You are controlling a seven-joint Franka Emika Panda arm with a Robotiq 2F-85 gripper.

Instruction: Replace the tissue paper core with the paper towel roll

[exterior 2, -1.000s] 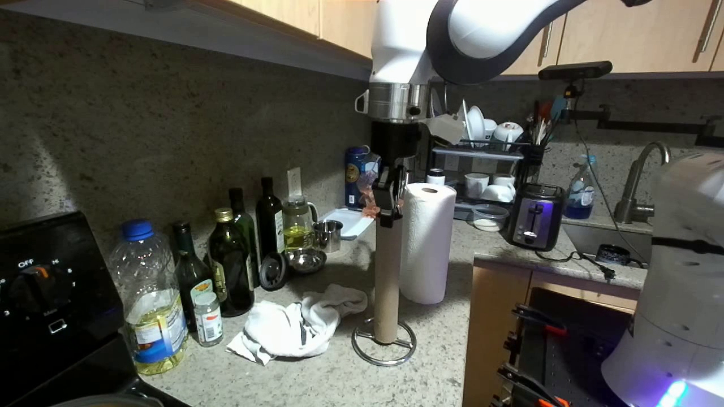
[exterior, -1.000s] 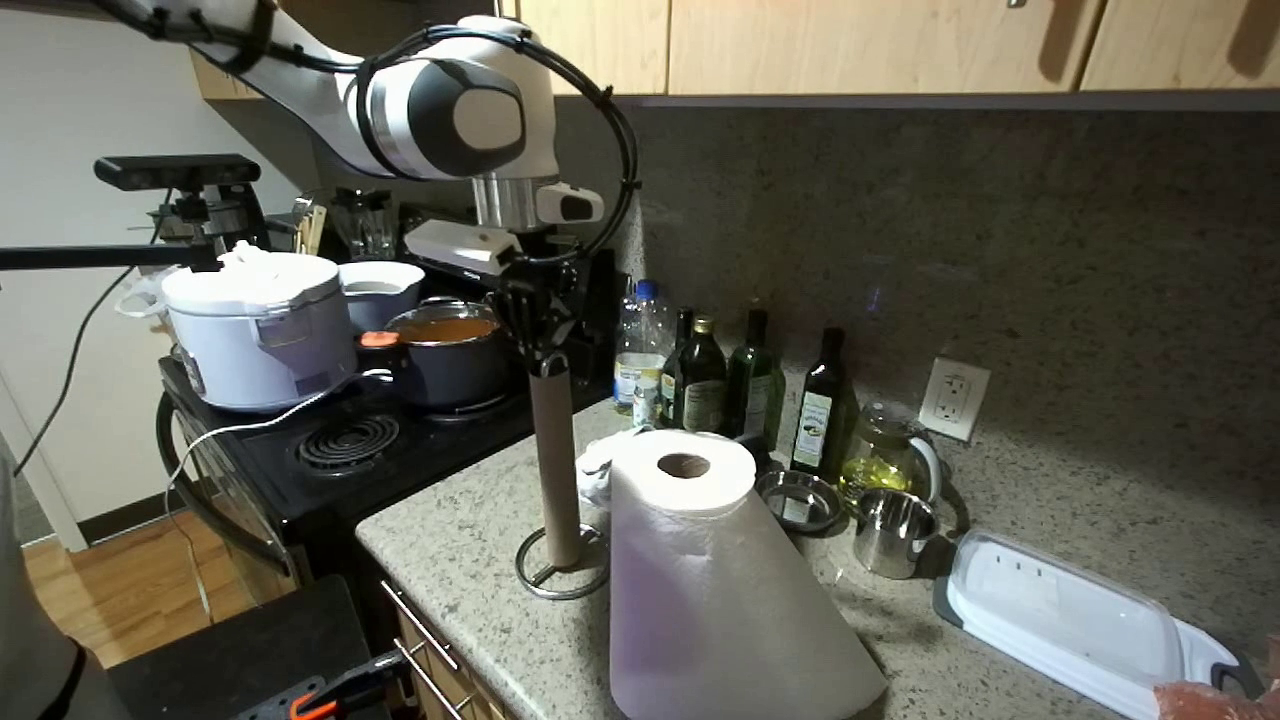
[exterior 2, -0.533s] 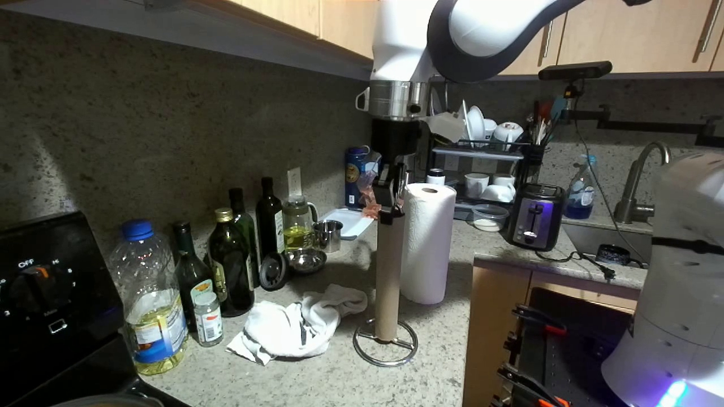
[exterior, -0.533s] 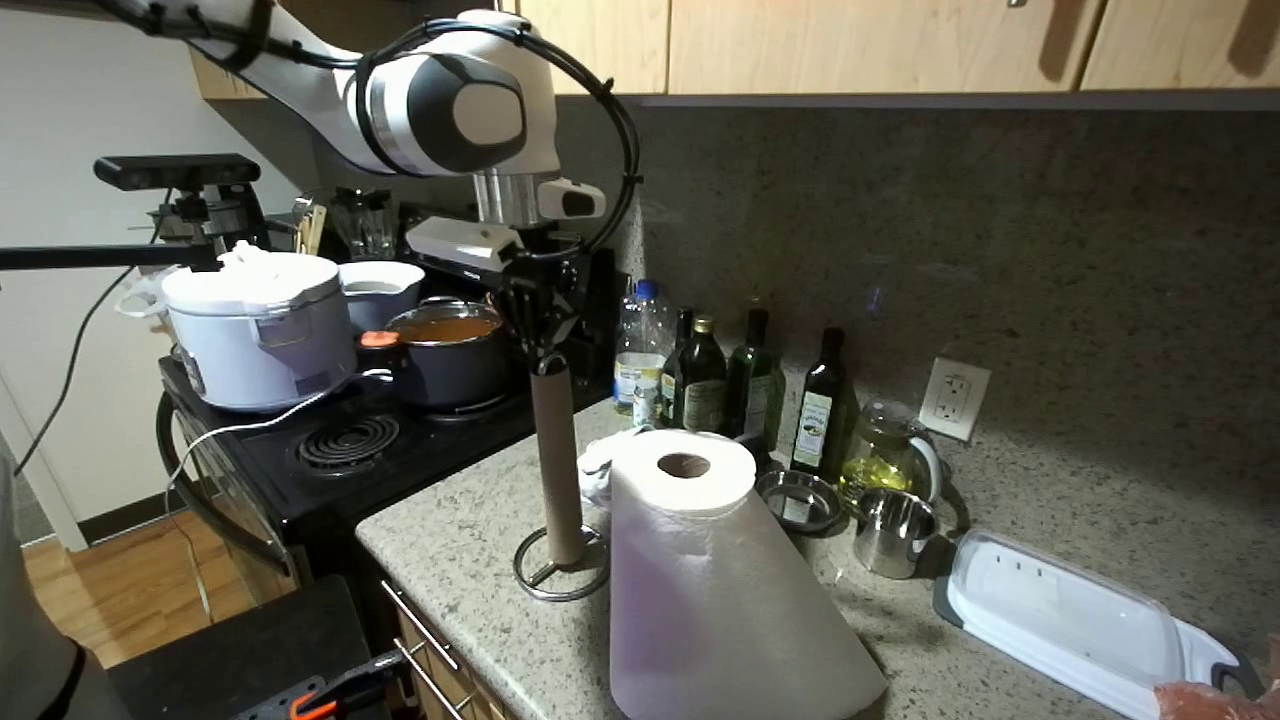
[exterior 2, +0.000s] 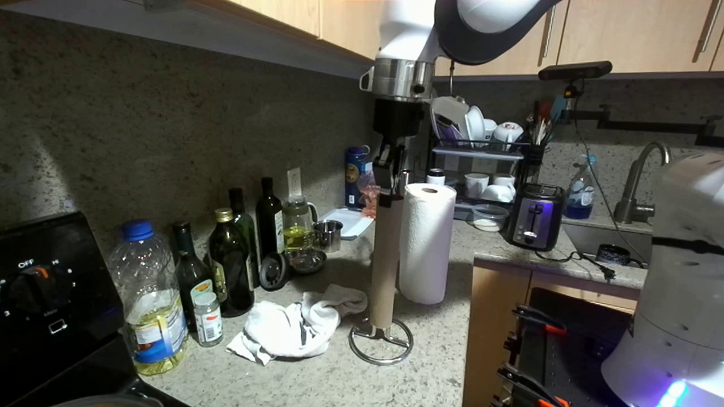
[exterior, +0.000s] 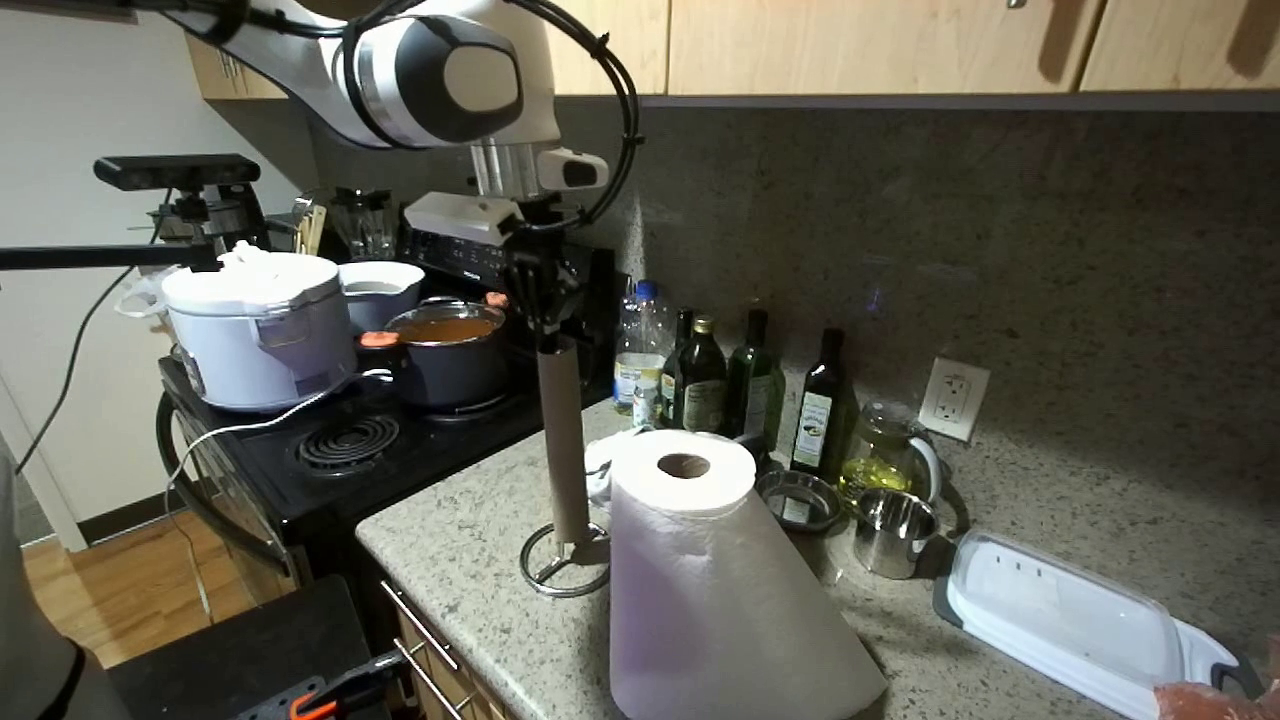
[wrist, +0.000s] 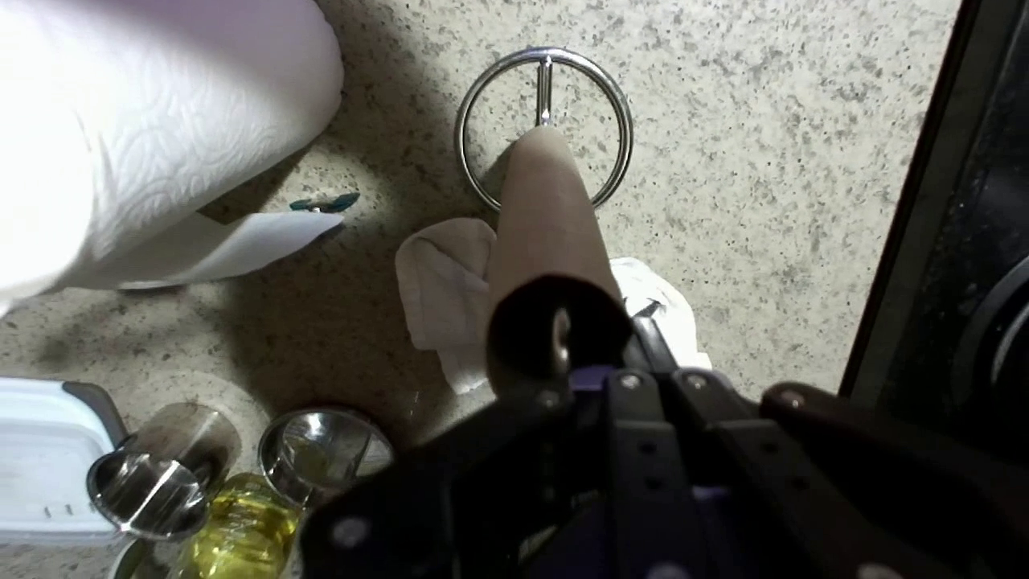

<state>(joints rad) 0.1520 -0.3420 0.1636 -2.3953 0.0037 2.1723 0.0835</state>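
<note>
So, the gripper (exterior 2: 390, 194) had the brown cardboard core (exterior: 565, 445) pinched by its top edge, one fingertip (exterior 2: 387, 198) lapping over the outer wall in an exterior view. I couldn't quite make out how the other finger sat, since that spot was really dark in the wrist view. The core hung roughly upright around the thin rod (exterior: 566, 551) of the metal holder (wrist: 544, 88), and its bottom end was just above the ring base (exterior 2: 382, 361), so a short bit of bare rod showed underneath. Looking down from the wrist, you could see into the core's hollow end, where a shiny sliver (wrist: 560, 338) caught the light.

Meanwhile, the paper towel roll (exterior: 690, 590) stood upright on the speckled counter (exterior: 455, 535), near the holder but apart from it, with a loose sheet (wrist: 233, 249) flaring away from its side. Its hollow centre showed on top in both exterior views.

As for the rest of the clutter: a crumpled white cloth (exterior 2: 288, 330) lay near the ring, and a blue-capped bottle (exterior 2: 150, 316) plus some dark glass bottles (exterior 2: 231, 265) stood back by the wall (exterior 2: 113, 135). A metal cup (exterior: 893, 540) was just beside a glass jug (exterior: 872, 462) of yellow liquid, with a white tray (exterior: 1040, 645) near them. Over on the black stove (exterior: 270, 465) sat a white rice cooker (exterior: 230, 345) and a dark pot (exterior: 450, 370) of something orange-brown, while a toaster (exterior 2: 534, 217) stood near the sink (exterior 2: 588, 234).
</note>
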